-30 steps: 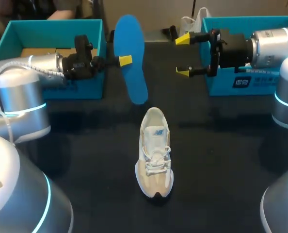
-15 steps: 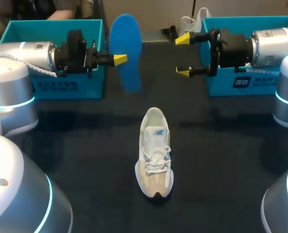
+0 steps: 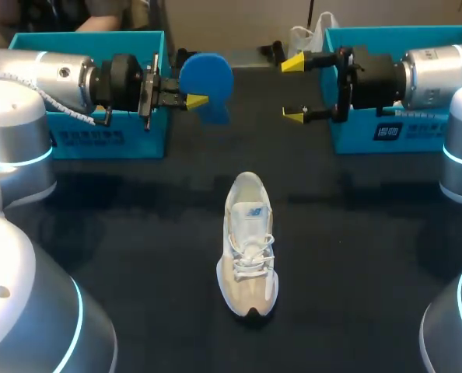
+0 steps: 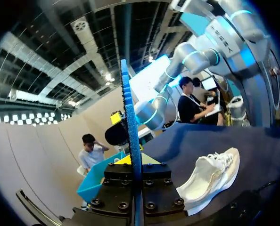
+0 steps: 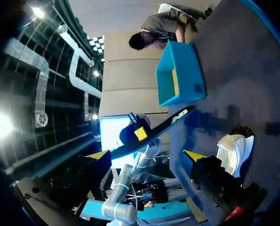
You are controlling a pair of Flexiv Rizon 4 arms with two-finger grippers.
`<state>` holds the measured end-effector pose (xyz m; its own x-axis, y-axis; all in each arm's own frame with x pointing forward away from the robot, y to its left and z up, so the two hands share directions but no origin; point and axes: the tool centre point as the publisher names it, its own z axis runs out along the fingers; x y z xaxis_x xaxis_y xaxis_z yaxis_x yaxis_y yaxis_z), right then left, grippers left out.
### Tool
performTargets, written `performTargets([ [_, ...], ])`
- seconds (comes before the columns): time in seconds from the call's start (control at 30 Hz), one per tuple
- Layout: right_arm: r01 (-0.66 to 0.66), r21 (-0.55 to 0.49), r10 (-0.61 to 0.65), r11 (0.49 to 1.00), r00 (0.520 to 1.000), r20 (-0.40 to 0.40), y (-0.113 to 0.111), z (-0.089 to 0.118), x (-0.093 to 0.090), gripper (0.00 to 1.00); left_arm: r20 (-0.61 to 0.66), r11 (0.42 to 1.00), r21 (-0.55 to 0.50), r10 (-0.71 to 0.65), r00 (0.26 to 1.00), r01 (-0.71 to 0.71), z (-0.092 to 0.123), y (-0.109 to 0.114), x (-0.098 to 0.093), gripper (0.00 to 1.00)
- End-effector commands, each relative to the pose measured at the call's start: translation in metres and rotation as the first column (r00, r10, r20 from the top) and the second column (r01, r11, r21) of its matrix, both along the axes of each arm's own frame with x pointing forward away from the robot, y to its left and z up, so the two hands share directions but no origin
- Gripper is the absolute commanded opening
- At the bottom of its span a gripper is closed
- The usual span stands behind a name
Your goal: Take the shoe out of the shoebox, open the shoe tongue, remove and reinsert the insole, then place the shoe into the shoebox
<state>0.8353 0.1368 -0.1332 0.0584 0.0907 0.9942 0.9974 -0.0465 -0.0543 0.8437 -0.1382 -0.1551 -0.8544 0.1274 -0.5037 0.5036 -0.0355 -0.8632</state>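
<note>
The white sneaker [image 3: 249,245] lies on its sole in the middle of the dark table, toe toward me, laces tied. My left gripper [image 3: 190,99] is shut on the blue insole [image 3: 206,81] and holds it in the air next to the left shoebox [image 3: 83,140]. In the left wrist view the insole [image 4: 129,122] stands edge-on between the fingers, with the sneaker [image 4: 210,176] lying beside them. My right gripper [image 3: 294,89] hangs open and empty opposite the insole, in front of the right shoebox [image 3: 418,132]. The right wrist view shows the insole [image 5: 163,125] ahead of the open right gripper [image 5: 147,155].
Two teal shoeboxes stand at the back corners, the left box [image 5: 180,75] with brown card inside. The dark table [image 3: 138,233] is bare around the sneaker [image 5: 234,150]. Both arms' grey bases fill the near corners.
My left arm has swung the insole up and turned it, so its wide end now points up toward the head camera. Right arm and sneaker have not moved.
</note>
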Motion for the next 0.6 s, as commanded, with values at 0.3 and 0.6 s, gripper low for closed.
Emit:
performTargets([
  [0.3, 0.000, -0.003, 0.000, 1.000, 1.000, 0.000, 0.002, 0.000, 0.001, 1.00, 0.622, 0.998, 0.046, -0.054, 0.781, 0.032, 0.007, 0.000, -0.010, 0.00],
  [0.6, 0.000, -0.003, 0.000, 1.000, 1.000, 0.000, 0.002, 0.000, 0.001, 1.00, 0.869, 0.998, -0.038, 0.062, 0.491, -0.059, 0.008, -0.004, -0.002, 0.00],
])
